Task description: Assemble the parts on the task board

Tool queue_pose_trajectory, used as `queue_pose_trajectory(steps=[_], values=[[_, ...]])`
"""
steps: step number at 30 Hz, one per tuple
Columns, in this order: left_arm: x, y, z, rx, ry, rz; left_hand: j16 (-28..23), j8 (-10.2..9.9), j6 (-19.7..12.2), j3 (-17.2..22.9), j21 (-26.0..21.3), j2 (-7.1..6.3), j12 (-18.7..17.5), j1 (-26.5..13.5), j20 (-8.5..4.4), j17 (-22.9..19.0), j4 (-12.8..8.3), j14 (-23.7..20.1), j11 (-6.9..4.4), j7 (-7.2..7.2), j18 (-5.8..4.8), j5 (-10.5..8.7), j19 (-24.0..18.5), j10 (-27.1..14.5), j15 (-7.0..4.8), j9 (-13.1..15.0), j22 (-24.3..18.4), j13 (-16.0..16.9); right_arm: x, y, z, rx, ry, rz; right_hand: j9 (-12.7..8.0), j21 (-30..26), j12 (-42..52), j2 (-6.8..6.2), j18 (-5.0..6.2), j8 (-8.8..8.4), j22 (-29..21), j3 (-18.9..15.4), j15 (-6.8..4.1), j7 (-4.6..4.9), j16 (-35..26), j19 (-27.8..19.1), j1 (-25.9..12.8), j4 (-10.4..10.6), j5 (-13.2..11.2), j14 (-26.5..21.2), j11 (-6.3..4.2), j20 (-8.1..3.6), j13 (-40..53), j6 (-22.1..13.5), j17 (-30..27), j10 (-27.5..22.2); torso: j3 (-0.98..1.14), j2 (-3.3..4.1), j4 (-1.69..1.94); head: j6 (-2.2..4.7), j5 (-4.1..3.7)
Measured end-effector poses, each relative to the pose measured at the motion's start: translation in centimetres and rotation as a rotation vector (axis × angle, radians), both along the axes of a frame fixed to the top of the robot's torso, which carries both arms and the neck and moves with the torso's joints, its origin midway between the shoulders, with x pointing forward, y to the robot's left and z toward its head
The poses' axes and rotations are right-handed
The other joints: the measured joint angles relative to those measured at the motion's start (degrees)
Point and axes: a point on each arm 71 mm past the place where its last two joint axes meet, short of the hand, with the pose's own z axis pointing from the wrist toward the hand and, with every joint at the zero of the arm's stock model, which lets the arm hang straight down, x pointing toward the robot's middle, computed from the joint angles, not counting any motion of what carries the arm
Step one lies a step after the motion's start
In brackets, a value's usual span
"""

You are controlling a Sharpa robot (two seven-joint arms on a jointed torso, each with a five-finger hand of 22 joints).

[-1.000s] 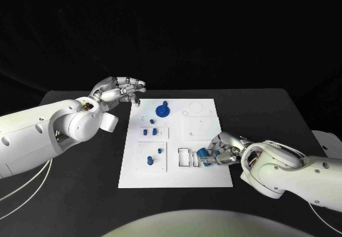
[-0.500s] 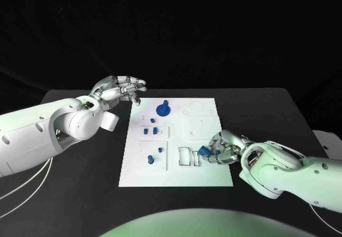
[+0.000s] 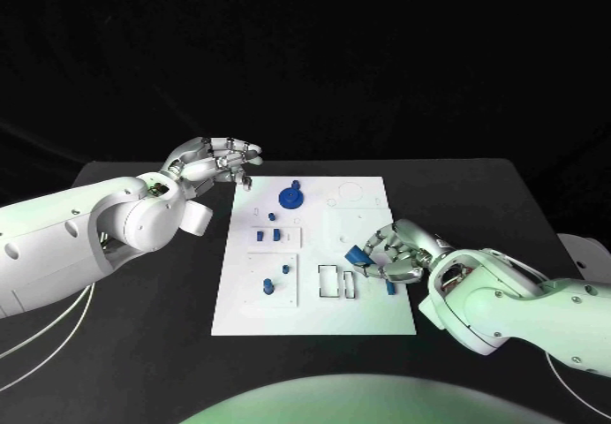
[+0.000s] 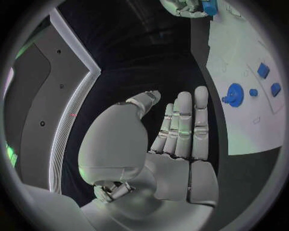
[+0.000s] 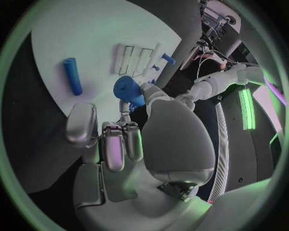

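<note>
The white task board (image 3: 319, 311) lies mid-table. My right hand (image 3: 397, 254) hovers over its right edge and pinches a short blue cylinder part (image 3: 360, 257) between thumb and fingers; the right wrist view shows that part (image 5: 128, 89) at the fingertips above the board (image 5: 90, 33). A blue peg (image 5: 72, 76) lies flat on the board near two rectangular slots (image 5: 135, 60). A blue gear (image 3: 293, 195) stands at the board's far end. My left hand (image 3: 214, 160) hangs above the table beyond the board's far left corner, holding nothing, fingers extended (image 4: 183, 127).
Small blue parts sit in the left panels of the board (image 3: 264, 236) (image 3: 268, 285). The rectangular slots (image 3: 337, 281) lie just left of my right hand. The left wrist view shows the gear (image 4: 233, 94), three small blue parts (image 4: 263, 70) and the right hand (image 4: 191, 6).
My right hand has lifted off the board and shifted toward the far side, carrying the blue cylinder part up with it. The left hand has stayed put.
</note>
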Motion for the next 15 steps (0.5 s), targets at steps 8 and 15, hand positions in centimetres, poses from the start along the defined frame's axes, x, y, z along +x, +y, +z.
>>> queue_pose_trajectory(steps=[8,15], values=[[0.0,-0.1,0.0,0.0,0.002,-0.002,0.0,0.0,0.0,0.0,0.0,0.0,0.0,0.0,0.0,0.0,0.0,0.0,0.0,0.0,0.0,0.0,0.0,0.0,0.0,0.0,0.0,0.0,0.2,1.8,-0.6,0.051,0.067,0.009,-0.3,-0.3,0.0,0.0,0.0,-0.01,0.0,0.6,0.0,0.28,0.0,0.0,0.0,0.0,-1.3,0.0,0.0,0.0,0.0,0.1,0.0,0.0,0.01,0.04,0.12,-0.19,0.18],[0.0,-0.1,0.0,0.0,0.002,-0.002,0.0,0.0,0.0,0.0,0.0,0.0,0.0,0.0,0.0,0.0,0.0,0.0,0.0,0.0,0.01,0.0,0.0,0.0,0.0,0.0,0.0,0.0,0.0,3.0,-1.5,0.05,0.135,0.04,-0.3,-0.9,-0.3,1.43,0.0,-0.06,0.0,2.1,0.01,0.73,0.0,0.0,-4.9,0.3,-6.5,0.0,0.01,0.0,0.0,0.5,0.0,0.0,-0.02,0.04,0.12,-0.39,0.43]])
